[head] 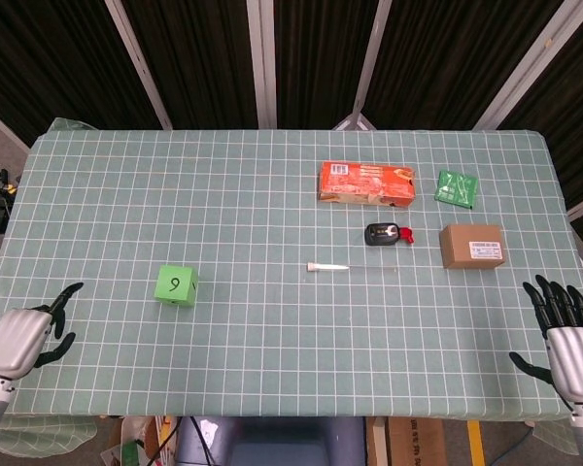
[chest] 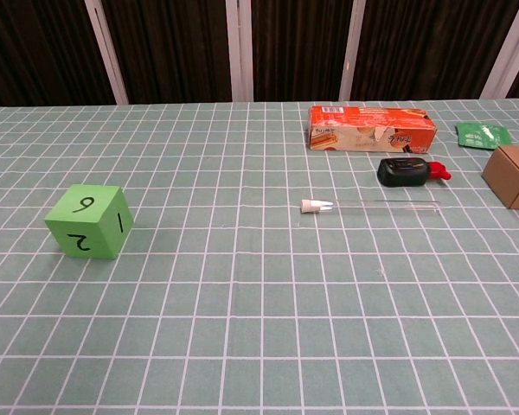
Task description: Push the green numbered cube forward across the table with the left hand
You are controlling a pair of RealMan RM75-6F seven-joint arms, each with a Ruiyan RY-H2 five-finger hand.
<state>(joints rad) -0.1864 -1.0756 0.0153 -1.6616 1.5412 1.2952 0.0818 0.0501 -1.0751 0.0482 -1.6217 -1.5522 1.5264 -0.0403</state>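
The green numbered cube point(head: 176, 285) sits on the left half of the checked table, its top face showing a 9; the chest view shows the cube point(chest: 88, 221) with a 2 and a 1 on its sides. My left hand point(head: 21, 337) hovers at the table's near left corner, well to the left of and nearer than the cube, fingers apart and holding nothing. My right hand point(head: 565, 334) stays at the near right corner, fingers spread and empty. Neither hand appears in the chest view.
An orange carton point(head: 366, 183), a green packet point(head: 457, 187), a brown box point(head: 472, 246), a black and red device point(head: 384, 234) and a thin white-tipped tube point(head: 327, 266) lie on the right half. Dark panels stand behind the far edge.
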